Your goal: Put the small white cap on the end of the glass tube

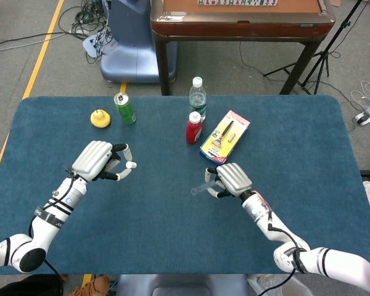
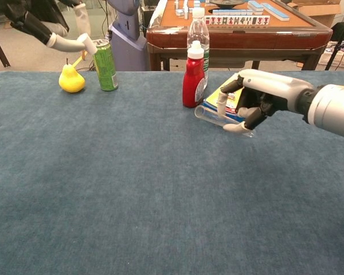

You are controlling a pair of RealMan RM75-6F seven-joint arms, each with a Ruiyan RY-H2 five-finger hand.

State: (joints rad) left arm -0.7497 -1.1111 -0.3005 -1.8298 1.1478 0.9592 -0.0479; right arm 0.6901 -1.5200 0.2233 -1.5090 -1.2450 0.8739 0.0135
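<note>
Up above the blue tabletop point(image 1: 296, 160), both arms are raised. The left robot hand point(image 1: 97, 161) pinches the small white cap point(image 1: 131, 165) at its fingertips; in the chest view the cap point(image 2: 90, 42) sits high at the upper left, just beside the top of the green can point(image 2: 105, 65). The right robot hand point(image 2: 258, 102) holds the glass tube point(image 2: 219, 120) near one end, the tube lying close to level with its open end pointing toward the left hand. Cap and tube are well apart. In the head view the tube point(image 1: 201, 189) juts out leftward from the right hand point(image 1: 228, 180). Behind on the tabletop stand a yellow pear point(image 2: 71, 79), a red bottle point(image 2: 193, 75), a clear water bottle point(image 1: 198, 97) and a flat boxed package point(image 1: 224, 136).
</note>
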